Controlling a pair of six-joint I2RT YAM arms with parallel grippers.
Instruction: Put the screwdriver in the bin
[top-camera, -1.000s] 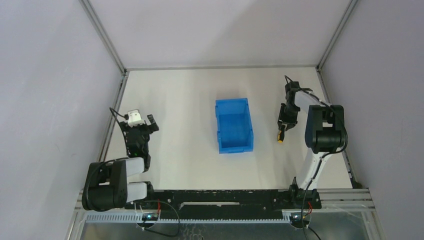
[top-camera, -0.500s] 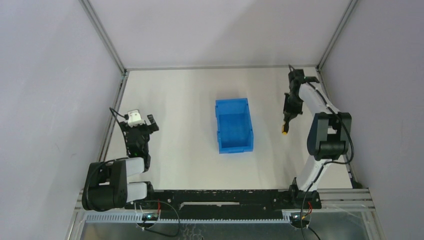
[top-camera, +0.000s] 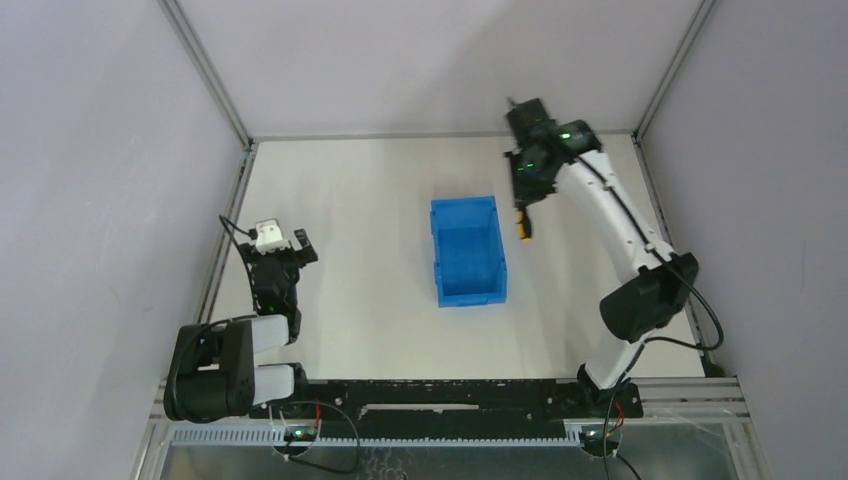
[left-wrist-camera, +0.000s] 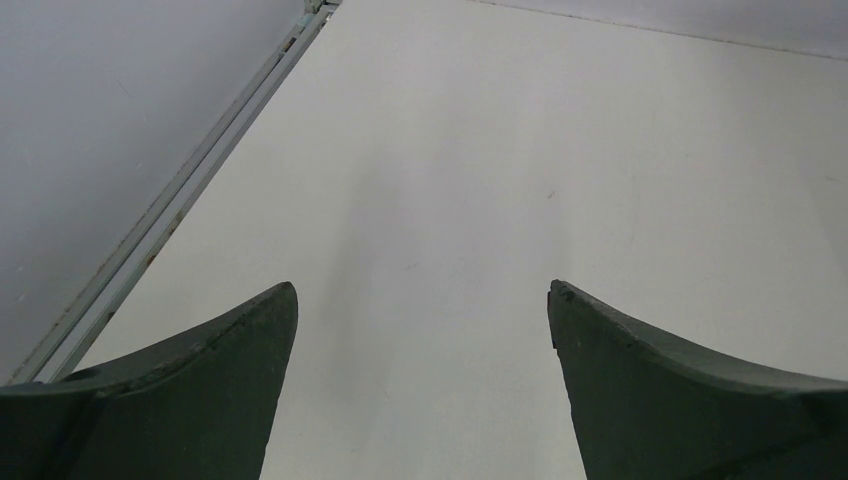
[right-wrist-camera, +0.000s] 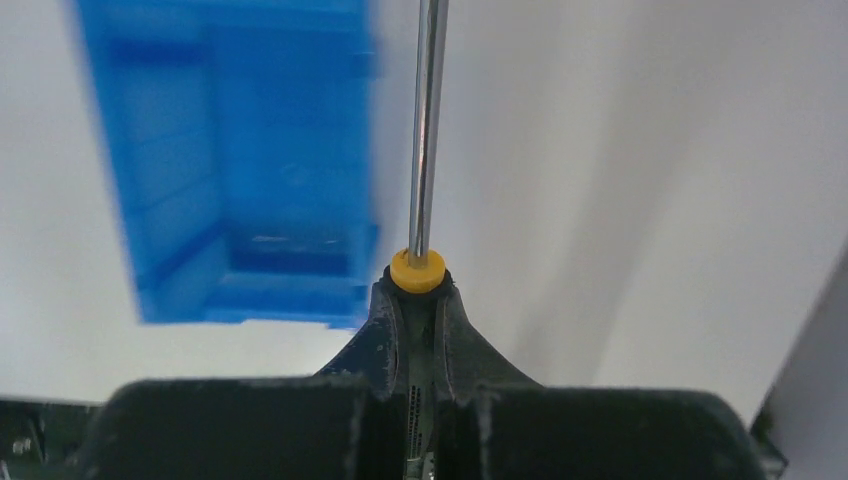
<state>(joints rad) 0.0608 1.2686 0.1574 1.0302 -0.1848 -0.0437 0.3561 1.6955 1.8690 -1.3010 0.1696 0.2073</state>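
Note:
My right gripper (top-camera: 522, 195) is shut on the screwdriver (top-camera: 523, 226) and holds it in the air just right of the blue bin (top-camera: 467, 250). In the right wrist view my fingers (right-wrist-camera: 384, 322) clamp the black handle, with the yellow collar and metal shaft of the screwdriver (right-wrist-camera: 424, 150) sticking out ahead. The bin (right-wrist-camera: 240, 160) lies below and left of the shaft, blurred, and looks empty. My left gripper (top-camera: 282, 247) rests at the left side of the table, open and empty, with only bare table between its fingers (left-wrist-camera: 215, 385).
The white table (top-camera: 370, 260) is enclosed by grey walls with metal frame rails (top-camera: 222, 255) along its left, back and right edges. The right arm (top-camera: 620, 225) stretches from its base toward the back of the table.
My right gripper has lifted the screwdriver and swung it back and to the left, from the right side of the table to just beside the bin. The left arm has not moved.

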